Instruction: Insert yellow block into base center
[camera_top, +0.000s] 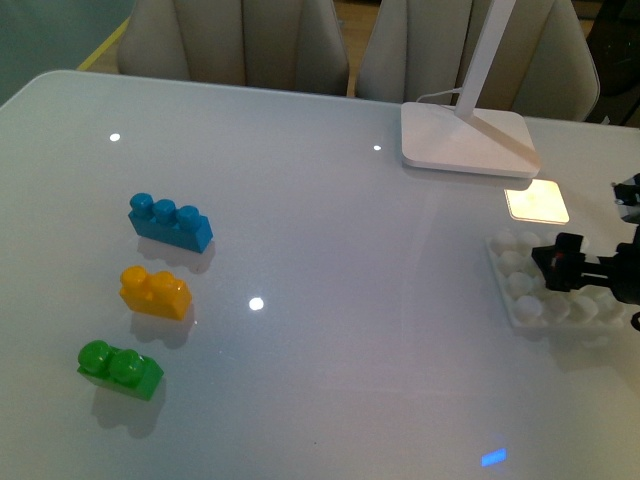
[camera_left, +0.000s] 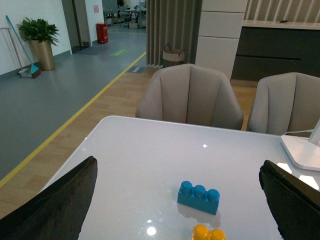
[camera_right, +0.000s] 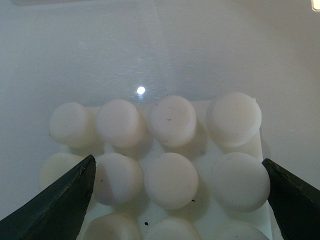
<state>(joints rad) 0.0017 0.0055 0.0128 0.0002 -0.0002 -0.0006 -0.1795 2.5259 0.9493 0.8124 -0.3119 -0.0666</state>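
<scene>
- Counting three bricks lying in a line on the left part of the white table (camera_top: 330, 250): one blue brick (camera_top: 170, 222) with three studs farthest off, one yellow block (camera_top: 155, 292) with two studs in the middle, and one green brick (camera_top: 120, 369) with two studs nearest.
- Lying apart from one another, none touching; the yellow block sitting studs up between its two neighbours, well apart from the base.
- Finding one base (camera_top: 512, 290) lying flat at the table's right side, near the single white lamp foot (camera_top: 465, 138).
- Counting studs in the right wrist view: four in the far row, four in the next, and a third row only partly showing.
- Hovering low over the base: the right gripper (camera_right: 177, 161), its two fingers spread wide towards opposite sides of the plate, pinching nothing; not telling whether touching the plate.
- Hanging above the table: the left gripper (camera_left: 177, 167), its two fingers likewise spread, holding nothing, with the blue brick and the yellow block's top showing on the table between them.
- Standing behind the table's far edge: two beige chairs (camera_left: 189, 95).
</scene>
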